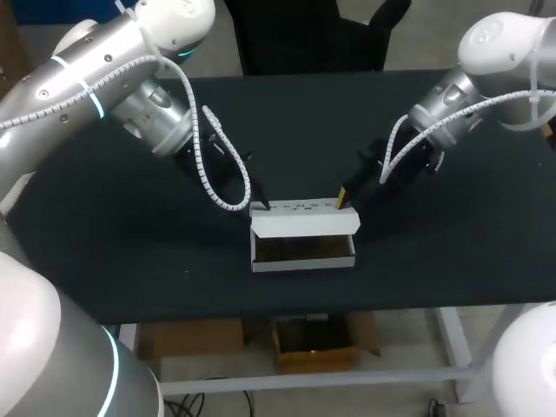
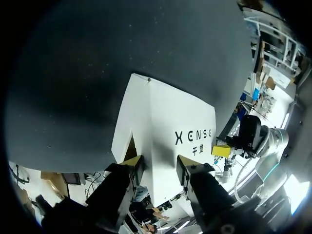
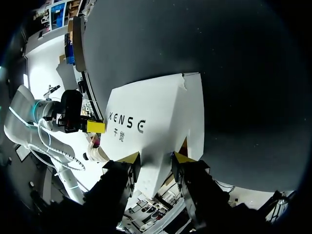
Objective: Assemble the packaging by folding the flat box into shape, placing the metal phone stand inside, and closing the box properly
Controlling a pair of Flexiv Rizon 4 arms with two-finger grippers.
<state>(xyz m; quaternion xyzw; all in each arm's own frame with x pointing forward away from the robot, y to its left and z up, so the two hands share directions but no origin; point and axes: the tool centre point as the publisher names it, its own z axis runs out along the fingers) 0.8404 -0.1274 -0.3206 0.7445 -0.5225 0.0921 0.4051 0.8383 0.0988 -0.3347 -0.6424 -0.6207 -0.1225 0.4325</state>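
Left gripper (image 2: 158, 163): fingers spread, with one end of the white box (image 2: 165, 122) running in between them. The yellow tips sit close against the panel on either side. I cannot tell whether they press on it.

Right gripper (image 3: 156, 158): likewise spread, astride the opposite end of the box. Contact is unclear here too.

Print: both wrist views show dark lettering on the box's white outer panel, a larger line with a smaller line beneath it. In the head view it is only a row of small dark marks along the box's far strip. Not transcribed.

View differences:
- Only the head view shows the box lying open on the black table (image 1: 104, 261), with its brown inside facing up. I cannot tell what, if anything, lies in it.
- The wrist views show the box's white outer side, with only a small brown notch at the corner beside one finger.
- Each wrist view catches the other arm's yellow tip at the far end of the box.
- The head view shows a single yellow tip of the right gripper at the box's right corner. The left gripper's tips are hidden there.
- The left arm's white coiled cable (image 1: 221, 201) hangs just beside the box's left corner.
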